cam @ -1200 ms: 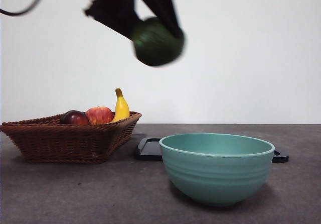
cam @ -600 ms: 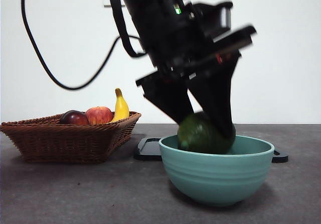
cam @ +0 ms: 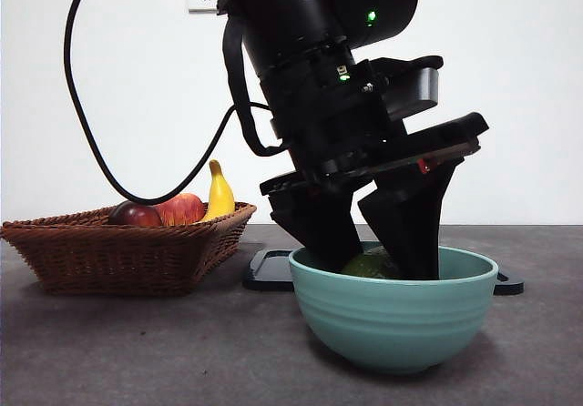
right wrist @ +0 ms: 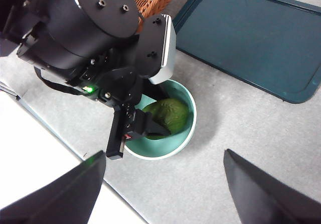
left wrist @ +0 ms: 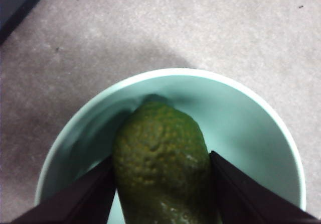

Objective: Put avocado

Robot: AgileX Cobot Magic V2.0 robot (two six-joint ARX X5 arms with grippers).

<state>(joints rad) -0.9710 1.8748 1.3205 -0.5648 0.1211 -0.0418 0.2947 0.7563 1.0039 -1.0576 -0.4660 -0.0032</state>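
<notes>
Bowl rim (cam: 393, 249): encircles avocado (left wrist: 160, 158), inner wall close on both sides.
Left claw (cam: 373, 262): dipped steeply into bowl, jaws opening around avocado.
Right claw (right wrist: 160, 194): spread, high above table (right wrist: 241, 128).

Grey table (cam: 137, 351), wicker basket (cam: 127, 256), dark tray (right wrist: 251, 38), teal bowl (cam: 393, 319) resting on it

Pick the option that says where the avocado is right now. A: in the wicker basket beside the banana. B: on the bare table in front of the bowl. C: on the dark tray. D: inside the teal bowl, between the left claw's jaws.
D: the avocado sits inside the teal bowl, with the left claw opening on either side of it.
</notes>
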